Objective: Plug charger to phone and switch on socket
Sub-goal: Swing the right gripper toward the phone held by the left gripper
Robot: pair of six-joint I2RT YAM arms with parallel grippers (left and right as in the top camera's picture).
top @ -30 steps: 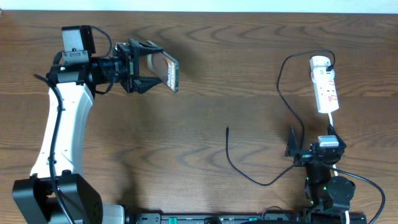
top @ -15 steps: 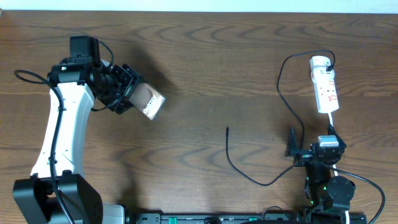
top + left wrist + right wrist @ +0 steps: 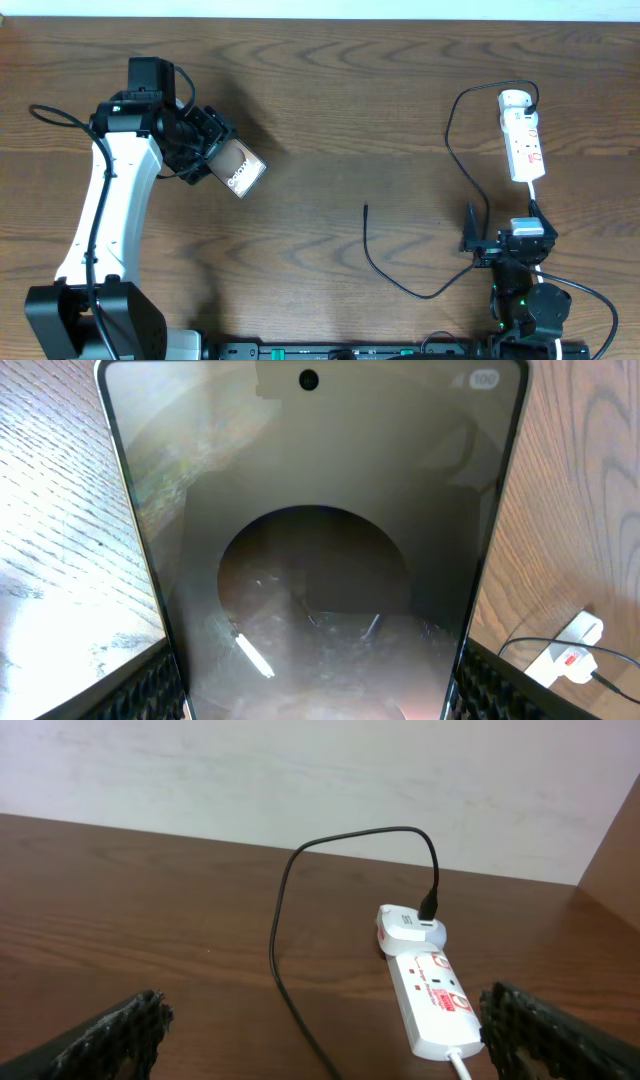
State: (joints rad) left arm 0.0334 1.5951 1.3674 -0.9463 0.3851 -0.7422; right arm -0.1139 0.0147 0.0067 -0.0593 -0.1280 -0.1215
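The bronze-brown phone (image 3: 240, 172) hangs above the table at the left, its lettered screen facing up, with my left gripper (image 3: 208, 152) shut on its sides. In the left wrist view the phone's dark screen (image 3: 310, 530) fills the frame between the two fingers (image 3: 150, 690). The charger's black cable (image 3: 449, 135) runs from the white socket (image 3: 523, 135) down in a loop to its plug tip (image 3: 366, 208), which lies free on the wood. My right gripper (image 3: 500, 220) stands open just below the socket (image 3: 430, 990), with the charger cable (image 3: 273, 945) ahead and nothing between its fingers (image 3: 110, 1030).
The socket's white cord (image 3: 535, 200) runs down toward the right arm's base. A pale wall (image 3: 300, 770) borders the far table edge. The socket (image 3: 568, 660) shows small at the lower right of the left wrist view.
The left arm has swung the phone down and to the left and turned it from edge-on to its lettered screen facing up. The right arm, cable and socket have not moved.
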